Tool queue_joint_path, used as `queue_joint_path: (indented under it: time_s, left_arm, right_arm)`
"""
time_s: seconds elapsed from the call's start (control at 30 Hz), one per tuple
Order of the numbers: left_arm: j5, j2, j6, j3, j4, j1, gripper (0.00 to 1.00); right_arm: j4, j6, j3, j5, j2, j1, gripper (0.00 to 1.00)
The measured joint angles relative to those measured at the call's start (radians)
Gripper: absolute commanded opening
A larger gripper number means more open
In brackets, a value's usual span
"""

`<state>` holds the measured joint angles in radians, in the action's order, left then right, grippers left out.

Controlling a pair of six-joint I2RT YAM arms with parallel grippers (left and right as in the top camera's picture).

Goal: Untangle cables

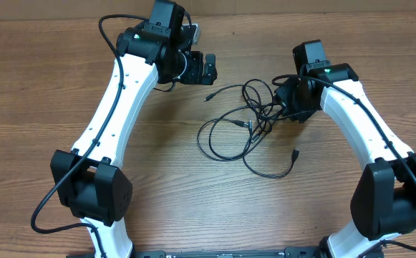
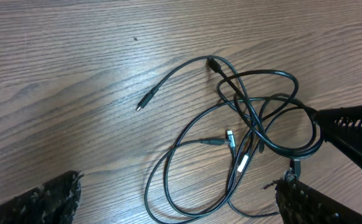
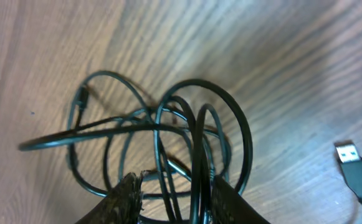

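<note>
The cables (image 1: 247, 118) are thin black cords lying in a loose tangle on the wooden table, between the two arms. They also show in the left wrist view (image 2: 249, 124), with one small plug (image 2: 142, 104) stretched out to the left. My right gripper (image 1: 288, 107) is at the tangle's right edge, and several cable loops (image 3: 196, 130) run between its fingers (image 3: 176, 199), which are closed in on them. From the left wrist view it shows as a single dark wedge (image 2: 349, 127) at the loop. My left gripper (image 1: 209, 68) is open and empty (image 2: 181, 208), above and left of the tangle.
A USB plug (image 3: 353, 167) on a free cable end lies on the table to the right of the tangle, also in the overhead view (image 1: 295, 153). Both white arms flank the tangle. The table (image 1: 193, 193) is brown wood.
</note>
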<state>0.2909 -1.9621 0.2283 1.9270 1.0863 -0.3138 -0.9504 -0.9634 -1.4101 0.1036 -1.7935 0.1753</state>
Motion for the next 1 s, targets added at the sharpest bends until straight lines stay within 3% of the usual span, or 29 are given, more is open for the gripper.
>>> queue_joint_path:
  time_s: [0.63, 1.0]
  left_arm:
    - [-0.004, 0.000, 0.000, 0.000, -0.018, 0.000, 1.00]
    - [-0.004, 0.000, 0.000, 0.000, -0.017, 0.000, 1.00]
  right_arm:
    - [0.016, 0.021, 0.000, 0.004, 0.000, -0.001, 0.35]
    - [0.040, 0.021, 0.000, 0.009, -0.060, 0.102, 0.35]
